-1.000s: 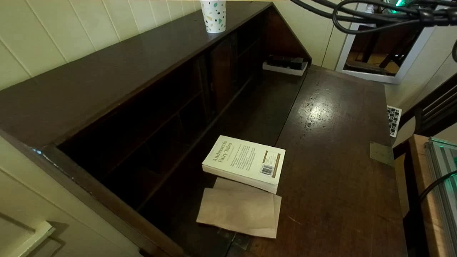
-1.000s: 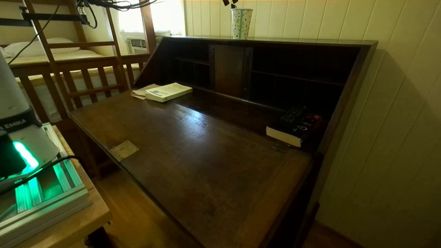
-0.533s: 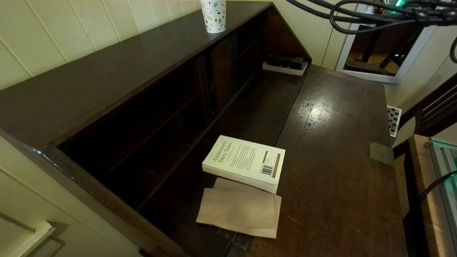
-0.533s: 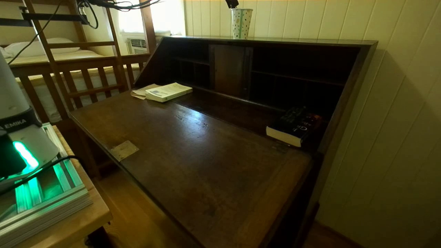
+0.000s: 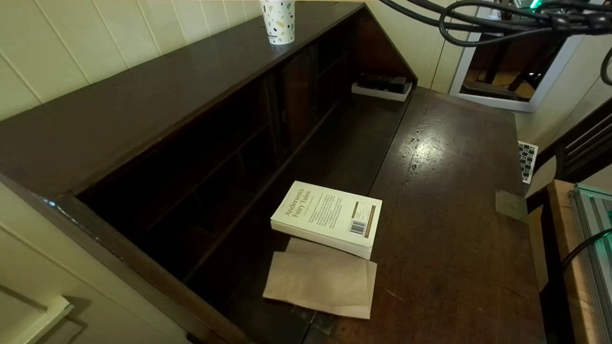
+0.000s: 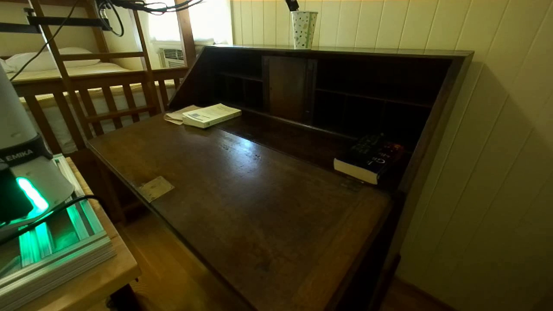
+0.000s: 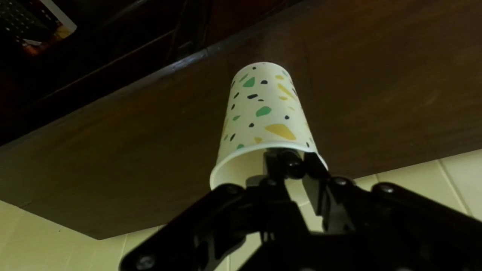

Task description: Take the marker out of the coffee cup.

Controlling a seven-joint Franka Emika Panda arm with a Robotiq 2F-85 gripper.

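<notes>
Where its jaws face each other, the black gripper [image 7: 294, 160] is clamped on the dark, pen-shaped marker [image 7: 295, 170].
Right at the gripper's tips is the mouth of the white, speckled paper coffee cup [image 7: 263, 113], standing on the dark wooden desk [image 7: 150, 150]; farther below lies the cream paperback [image 5: 330, 215].

Wrist view is looking from just behind claw [image 7: 295, 164], past it, very close, down at terrazzo-print paper cup [image 7: 263, 109] below. Both exterior views are standing well apart from claw, at opposite ends of slant-front desk [image 6: 259, 194]: in exterior view, facing steeply down along top shelf [image 5: 158, 91] under claw; in exterior view, facing pigeonholes [image 6: 367, 103] below claw. Both are sharing desk, Andersen's Fairy Tales paperback [image 5: 330, 215], cup.
</notes>
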